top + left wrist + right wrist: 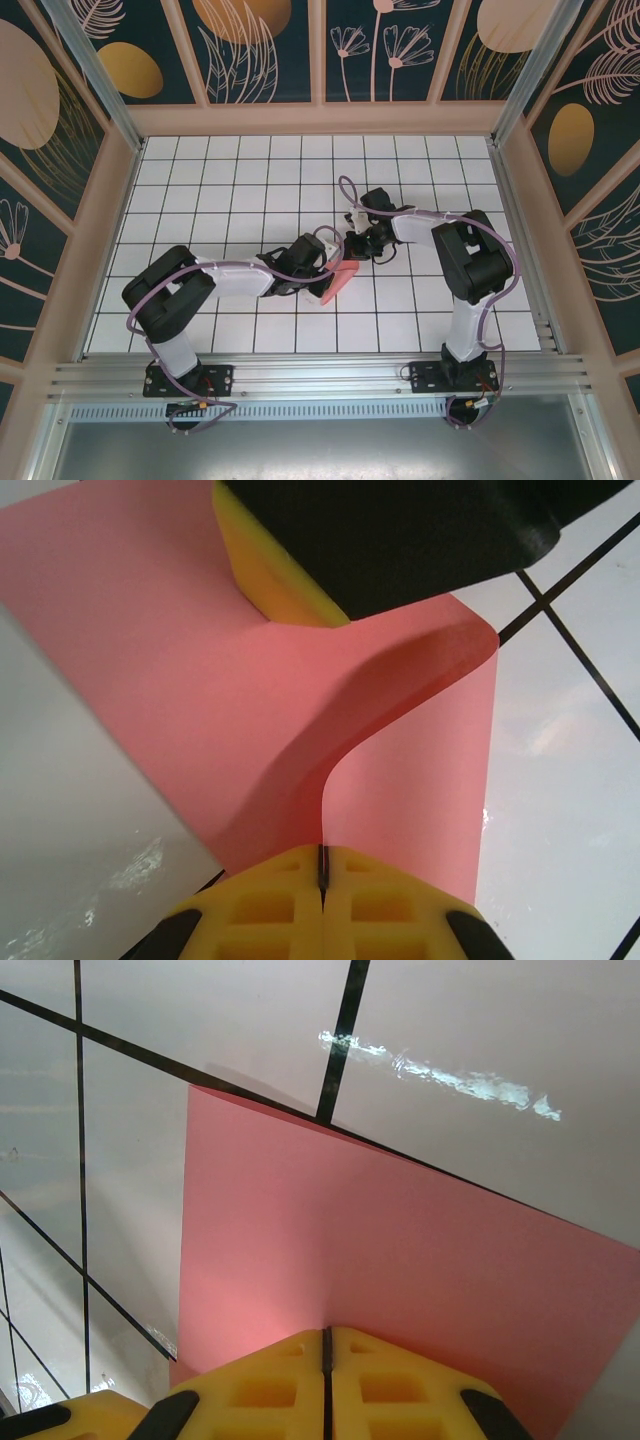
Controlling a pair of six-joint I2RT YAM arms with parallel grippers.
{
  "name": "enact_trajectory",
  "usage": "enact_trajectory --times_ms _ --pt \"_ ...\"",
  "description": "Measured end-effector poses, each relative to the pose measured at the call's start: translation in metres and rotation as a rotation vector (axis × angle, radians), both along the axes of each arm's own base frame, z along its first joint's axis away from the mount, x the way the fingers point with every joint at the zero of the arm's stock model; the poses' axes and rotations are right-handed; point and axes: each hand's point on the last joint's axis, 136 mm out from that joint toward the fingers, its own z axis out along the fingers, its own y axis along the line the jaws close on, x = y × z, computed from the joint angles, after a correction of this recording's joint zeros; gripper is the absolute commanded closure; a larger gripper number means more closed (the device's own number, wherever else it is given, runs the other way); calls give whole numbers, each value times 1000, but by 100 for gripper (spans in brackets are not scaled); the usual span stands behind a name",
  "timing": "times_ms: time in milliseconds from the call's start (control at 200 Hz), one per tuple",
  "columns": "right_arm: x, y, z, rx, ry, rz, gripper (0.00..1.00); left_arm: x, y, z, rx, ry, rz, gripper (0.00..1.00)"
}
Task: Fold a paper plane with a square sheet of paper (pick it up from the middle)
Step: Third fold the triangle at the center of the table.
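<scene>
Over the middle of the white grid-tiled surface (200,180), the thin salmon-pink square sheet of paper (338,281) curves between the left gripper (322,868) and right gripper (325,1348), each pinched shut on an edge, apparently bending it toward a fold.

We look down from above and behind the arm bases onto the whole white, black-lined grid table (400,170). Our wrist cameras sit just behind the left yellow ribbed fingertips (262,910) and the right yellow ribbed fingertips (262,1392), facing forward, very close. All three views share the thin salmon-pink paper sheet (338,281).
</scene>
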Motion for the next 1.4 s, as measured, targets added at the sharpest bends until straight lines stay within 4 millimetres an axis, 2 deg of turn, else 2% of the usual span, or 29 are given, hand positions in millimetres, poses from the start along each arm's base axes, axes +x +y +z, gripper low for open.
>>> enact_trajectory --times_ms 861,1396 --pt "0 0 0 -1 1 0 90 -13 1 -7 -30 76 12 95" --pt "0 0 0 -1 1 0 90 -10 3 -8 -19 53 18 94"
